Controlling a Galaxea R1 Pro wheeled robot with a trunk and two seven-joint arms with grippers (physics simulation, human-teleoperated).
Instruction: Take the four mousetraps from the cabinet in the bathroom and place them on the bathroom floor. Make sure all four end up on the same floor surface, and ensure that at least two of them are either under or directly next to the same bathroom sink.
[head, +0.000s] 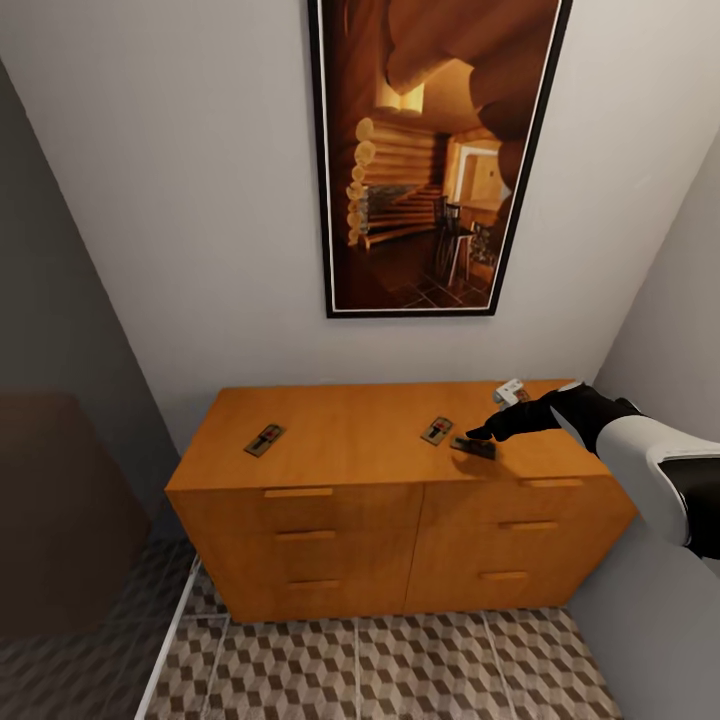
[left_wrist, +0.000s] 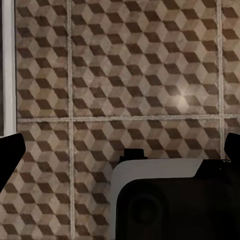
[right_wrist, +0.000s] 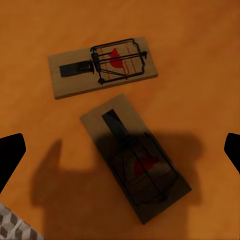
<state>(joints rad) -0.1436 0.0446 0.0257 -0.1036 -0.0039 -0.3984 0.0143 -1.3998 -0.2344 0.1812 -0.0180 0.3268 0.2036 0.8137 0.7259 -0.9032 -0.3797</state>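
Right gripper (right_wrist: 120, 150) spread above shaded mousetrap (right_wrist: 135, 164), 2nd mousetrap (right_wrist: 102, 67) just beyond, cabinet (head: 350, 440) top

No readable text, no labels or numbers, mousetraps (right_wrist: 102, 67) bear only a red mark

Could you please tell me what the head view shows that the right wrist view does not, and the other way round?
Head view alone: the whole cabinet with its drawers, the framed picture on the wall above it, the tiled floor, a third mousetrap far to the left on the cabinet top, a pale fourth one near the back right, and the right gripper from outside.

Right wrist view alone: the close detail of each trap's wire and red mark.

Both share: the near pair of mousetraps lying on the orange top, one shadowed under the open gripper.
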